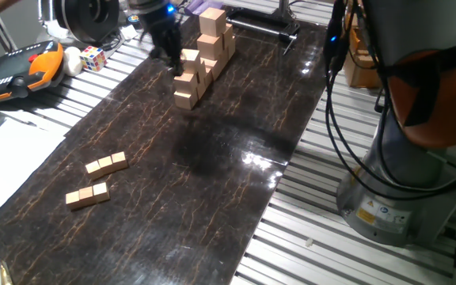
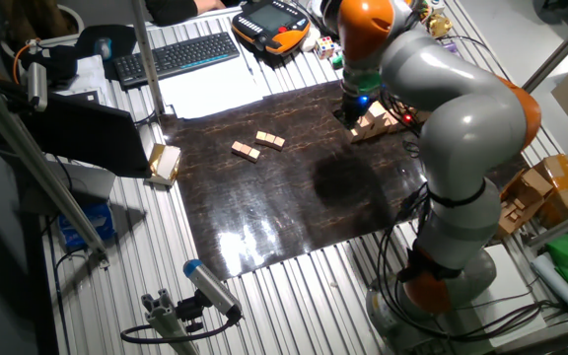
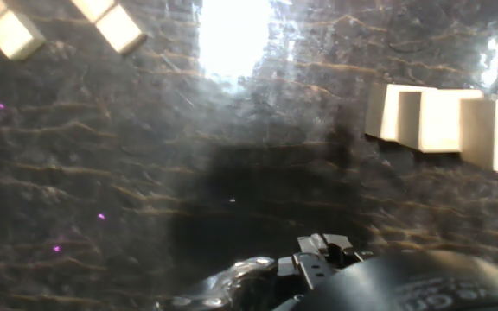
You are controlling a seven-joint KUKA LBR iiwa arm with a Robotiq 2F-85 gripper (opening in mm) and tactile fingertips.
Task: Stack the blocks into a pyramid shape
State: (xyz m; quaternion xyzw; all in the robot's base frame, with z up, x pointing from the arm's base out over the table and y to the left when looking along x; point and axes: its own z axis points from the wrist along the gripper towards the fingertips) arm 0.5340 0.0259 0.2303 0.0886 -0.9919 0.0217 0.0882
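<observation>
The blocks are small tan cubes lying flat on the dark mat in two short rows of three, one row [image 1: 106,164] behind the other [image 1: 86,195]. The other fixed view shows the same rows [image 2: 270,140] [image 2: 246,150]. In the hand view, parts of them [image 3: 11,31] [image 3: 111,22] show at the top left. A pyramid shape is in view. My gripper [image 1: 172,58] [image 2: 352,110] hangs at the far end of the mat, far from the cubes and close beside a stepped stack of larger blocks. Its fingers are too dark to read but show at the bottom of the hand view.
The stepped stack of larger pale blocks [image 1: 205,54] [image 2: 376,122] [image 3: 439,117] stands at the mat's far end. A multicoloured puzzle cube [image 1: 93,57] and an orange teach pendant [image 1: 18,70] lie off the mat's left side. The arm's base [image 1: 406,182] stands to the right.
</observation>
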